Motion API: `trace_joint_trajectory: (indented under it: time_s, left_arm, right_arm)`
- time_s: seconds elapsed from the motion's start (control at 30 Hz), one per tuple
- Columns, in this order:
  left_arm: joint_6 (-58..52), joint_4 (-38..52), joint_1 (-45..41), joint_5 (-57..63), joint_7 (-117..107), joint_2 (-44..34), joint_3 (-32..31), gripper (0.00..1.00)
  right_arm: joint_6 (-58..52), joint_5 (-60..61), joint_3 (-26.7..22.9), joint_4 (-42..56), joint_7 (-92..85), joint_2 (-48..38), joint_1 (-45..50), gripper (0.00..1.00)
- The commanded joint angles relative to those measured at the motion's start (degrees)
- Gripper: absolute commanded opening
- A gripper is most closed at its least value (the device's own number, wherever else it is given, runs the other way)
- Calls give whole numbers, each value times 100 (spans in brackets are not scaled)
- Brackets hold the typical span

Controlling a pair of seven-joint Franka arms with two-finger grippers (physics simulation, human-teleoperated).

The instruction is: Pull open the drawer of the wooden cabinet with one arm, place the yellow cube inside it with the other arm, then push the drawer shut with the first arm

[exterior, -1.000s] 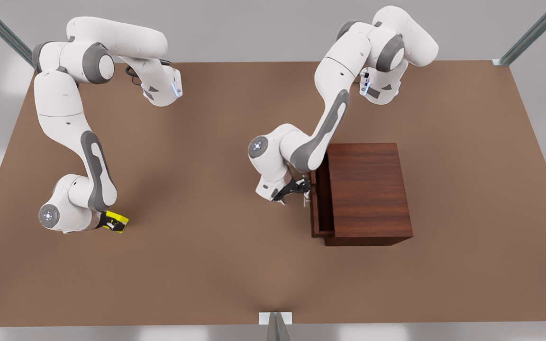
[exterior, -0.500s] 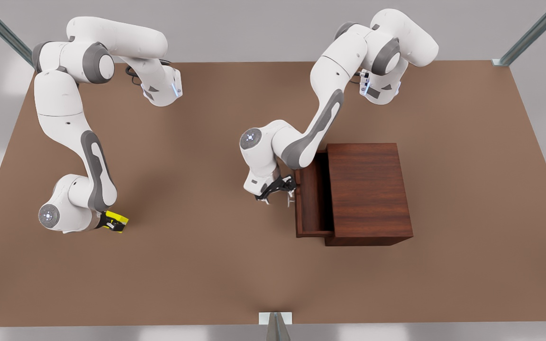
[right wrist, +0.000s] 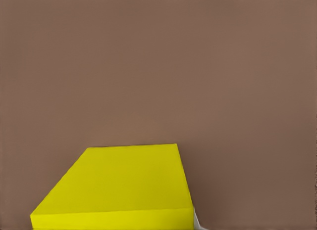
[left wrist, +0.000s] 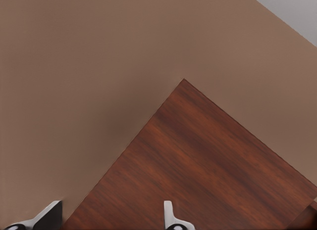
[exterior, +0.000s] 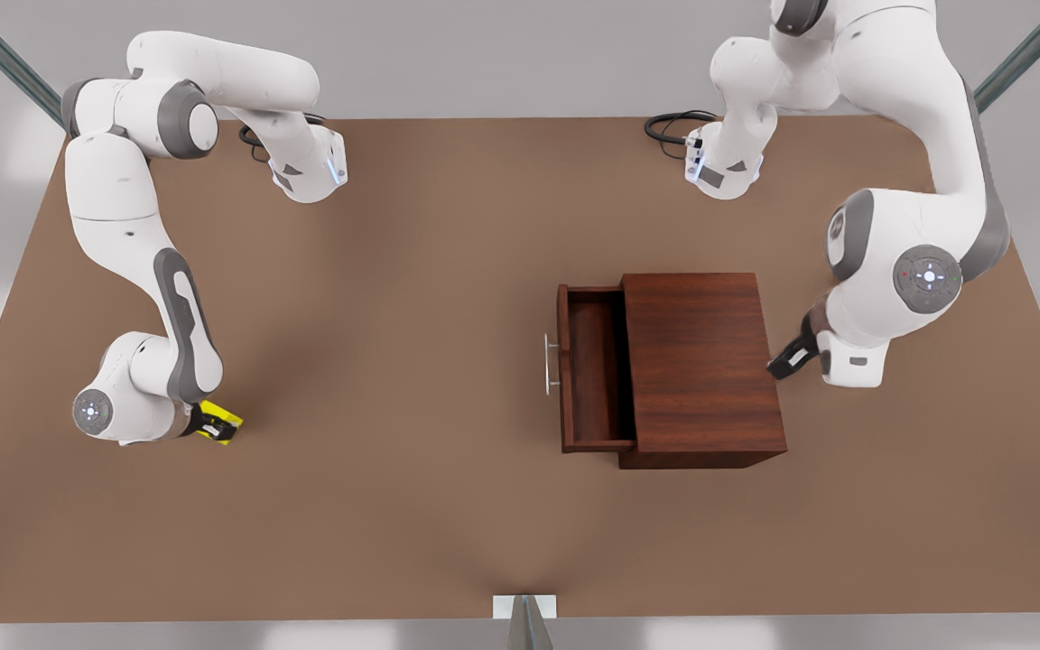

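The wooden cabinet [exterior: 701, 361] [left wrist: 198, 165] stands right of centre in the front view. Its drawer [exterior: 599, 361] is pulled out toward the front view's left and is empty, with the silver bar handle [exterior: 547, 364] free. My left gripper [exterior: 789, 359] [left wrist: 109, 224] hangs open over the cabinet's edge on the front view's right, holding nothing. At the front view's left the yellow cube [exterior: 220, 422] [right wrist: 119, 185] is low at the table, with my right gripper [exterior: 211, 422] shut on it.
The brown table [exterior: 394, 379] stretches between the cube and the drawer. Both arm bases [exterior: 308, 171] [exterior: 723, 167] stand along the far edge. A metal bracket [exterior: 524, 607] sits at the near edge.
The drawer slid out further, then my left gripper let go of the handle and swung over to the cabinet's side on the front view's right. The right arm barely moved.
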Motion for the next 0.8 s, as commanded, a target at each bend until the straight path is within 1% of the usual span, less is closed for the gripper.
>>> trace_joint_trajectory:
  time_s: [0.0,0.07,0.2,0.23,0.33,0.4,0.47,0.53,0.57,0.6,0.67,0.7,0.77]
  left_arm:
    - [775,65,-94,-350,4767,56,-22,100]
    - [722,162,-112,-342,4767,92,-31,100]
    - [722,232,-112,-342,4767,92,-31,100]
    - [529,442,-112,-350,4758,197,-31,100]
    - [415,470,-103,-359,4635,276,-48,100]
    - [423,461,-112,-359,4609,303,-48,100]
    - [415,452,-112,-359,4618,312,-48,100]
    - [415,399,-103,-359,4635,320,-48,100]
    - [423,399,-112,-359,4644,347,-48,100]
    - [424,399,-112,-359,4644,347,-48,100]
    - [424,399,-112,-359,4644,347,-48,100]
    - [424,399,-112,-359,4644,355,-48,100]
    - [432,399,-112,-359,4644,356,-48,100]
  right_arm:
    - [-25,-3,0,16,0,-20,0,74]
    - [-139,14,26,78,18,-108,0,68]
    - [-649,41,35,227,62,-442,9,67]
    - [-763,41,44,227,79,-574,17,67]
    - [-1589,32,264,692,545,-776,35,67]
    - [-2424,5,571,1369,1212,-776,35,67]
    - [-2873,-3,931,1739,1898,-767,35,68]
    - [-2943,-12,1248,1853,2566,-776,35,68]
    - [-3030,-21,1493,1976,2987,-776,44,68]
    - [-3215,-21,1661,2239,3417,-767,148,68]
    - [-3268,-3,1653,2380,4034,-767,553,68]
    - [-3224,5,1731,2389,4289,-767,668,68]
    - [-3242,-12,2188,2591,5009,-758,720,68]
